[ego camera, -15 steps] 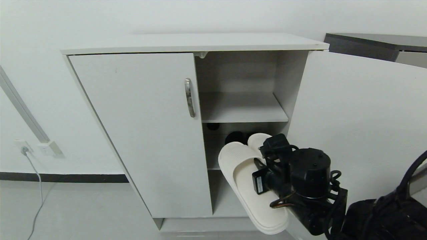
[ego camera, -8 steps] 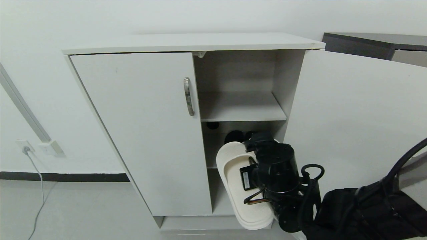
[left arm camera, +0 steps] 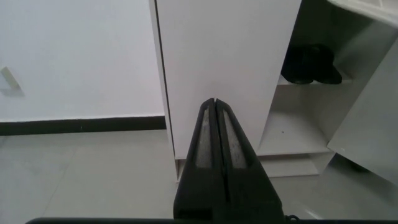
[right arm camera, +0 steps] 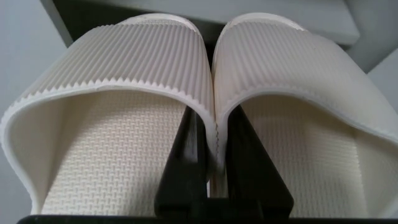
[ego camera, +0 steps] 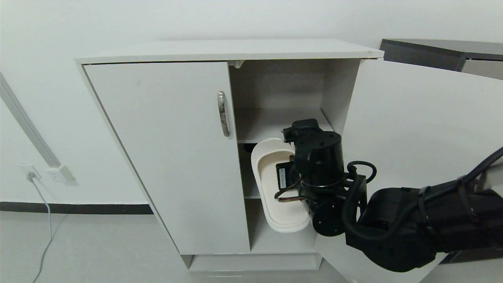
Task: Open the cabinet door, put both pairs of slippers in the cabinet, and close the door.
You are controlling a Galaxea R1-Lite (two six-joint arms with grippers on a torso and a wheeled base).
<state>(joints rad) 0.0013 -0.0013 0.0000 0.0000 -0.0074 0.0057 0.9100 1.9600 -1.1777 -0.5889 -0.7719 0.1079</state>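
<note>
Slippers (right arm camera: 124, 68) (cream, ribbed straps, waffled insoles) are pinched by the right hand (right arm camera: 214, 155).

The right end effector (ego camera: 291, 158) holds the white slippers (ego camera: 270, 184) at the mouth of the open cabinet (ego camera: 220, 49).

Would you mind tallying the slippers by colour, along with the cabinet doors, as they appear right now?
White slippers: 2, clamped in the right gripper
Black slippers: 2, it seems, inside the cabinet
Cabinet doors: 2, the left door shut, the right door open
Total: 6
</note>
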